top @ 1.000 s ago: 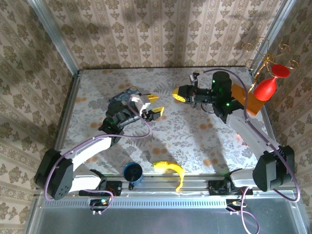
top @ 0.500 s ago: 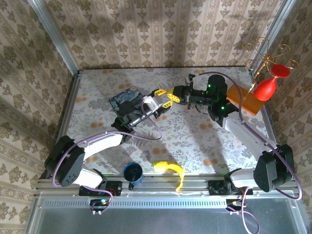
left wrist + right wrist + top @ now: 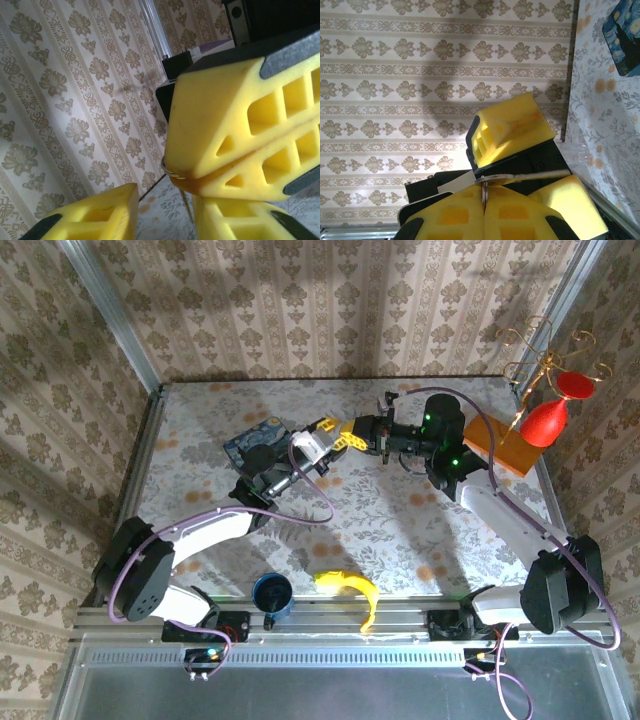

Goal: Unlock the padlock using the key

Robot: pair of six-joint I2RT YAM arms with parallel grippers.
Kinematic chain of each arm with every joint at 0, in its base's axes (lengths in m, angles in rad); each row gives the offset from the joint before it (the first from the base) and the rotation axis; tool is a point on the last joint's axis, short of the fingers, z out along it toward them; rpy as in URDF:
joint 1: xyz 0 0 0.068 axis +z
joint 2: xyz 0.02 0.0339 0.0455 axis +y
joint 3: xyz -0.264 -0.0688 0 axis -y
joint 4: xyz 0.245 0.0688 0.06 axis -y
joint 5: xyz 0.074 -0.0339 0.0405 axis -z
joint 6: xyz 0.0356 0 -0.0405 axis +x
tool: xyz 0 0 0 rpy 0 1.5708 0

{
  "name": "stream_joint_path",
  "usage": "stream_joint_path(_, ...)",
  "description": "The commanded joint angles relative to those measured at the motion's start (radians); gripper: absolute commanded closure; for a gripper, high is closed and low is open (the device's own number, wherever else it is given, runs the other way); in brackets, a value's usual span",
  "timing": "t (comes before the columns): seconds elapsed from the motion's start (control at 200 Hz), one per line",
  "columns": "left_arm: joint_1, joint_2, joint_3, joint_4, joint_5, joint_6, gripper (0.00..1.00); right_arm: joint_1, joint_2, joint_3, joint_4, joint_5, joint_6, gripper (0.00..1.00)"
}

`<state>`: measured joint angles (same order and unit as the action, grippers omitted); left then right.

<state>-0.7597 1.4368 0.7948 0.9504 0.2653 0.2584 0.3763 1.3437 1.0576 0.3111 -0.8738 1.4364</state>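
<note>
Since one second ago: in the top view the left gripper (image 3: pixel 332 432) has shifted a little up and to the right. It now meets the right gripper (image 3: pixel 358 433) tip to tip above the middle of the table (image 3: pixel 400 530). The right arm has pushed in a little toward it. The blue tin, partly covered before, now shows more but is still partly covered.

Right gripper: jaws pressed fully together. At their seam they pinch a small metal ring, with a thin metal shank running out from it. We read this piece as the key (image 3: pixel 530 175), though it is too small for us to be sure. It is held in the air, off the table. Where the padlock is, we cannot tell.

Left gripper: its fingers (image 3: pixel 95 215) stand apart, narrower than a second ago, and they grip nothing yet.

Relation that matters: the shank sticks out of the right fingertips and crosses the gap of the left gripper. In the right wrist view it lies between the left fingers (image 3: pixel 512 125), its end close to the lower one. In the left wrist view it hangs down between the two fingers.

Judgement: the left arm is the one placed to act. Closing squarely across the shank should take it, and a slanted pinch risks twisting it out.
</note>
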Motion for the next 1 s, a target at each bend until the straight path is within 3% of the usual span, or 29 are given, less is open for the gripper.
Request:
stream_joint_path(0.0, -0.004, 0.017, 0.038, 0.005, 0.017, -0.005, 0.75, 0.009, 0.003, 0.009, 0.020, 0.006, -0.007, 1.00)
stream_joint_path(0.185, -0.004, 0.015, 0.043, -0.008, 0.012, 0.007, 1.00, 0.010, 0.003, 0.022, -0.032, 0.002, -0.046, 1.00)
stream_joint_path(0.35, -0.003, -0.016, 0.020, -0.012, -0.047, 0.062, 1.00, 0.011, -0.017, 0.076, -0.274, 0.036, -0.217, 1.00)
stream_joint_path(0.415, 0.006, -0.035, 0.014, -0.029, -0.054, 0.080, 1.00, 0.012, -0.029, 0.124, -0.457, 0.084, -0.336, 0.84)
stream_joint_path(0.485, 0.017, -0.051, 0.004, -0.045, -0.054, 0.096, 1.00, 0.014, -0.042, 0.169, -0.622, 0.145, -0.446, 0.73)
stream_joint_path(0.61, 0.023, -0.079, -0.008, -0.097, -0.063, 0.162, 1.00, 0.013, -0.068, 0.169, -0.659, 0.162, -0.474, 0.56)
stream_joint_path(0.815, 0.023, -0.143, -0.037, -0.195, -0.051, 0.289, 1.00, 0.013, -0.101, 0.191, -0.770, 0.263, -0.549, 0.54)
stream_joint_path(0.995, 0.022, -0.220, -0.051, -0.305, -0.019, 0.389, 1.00, 0.019, -0.131, 0.204, -0.763, 0.320, -0.568, 0.53)
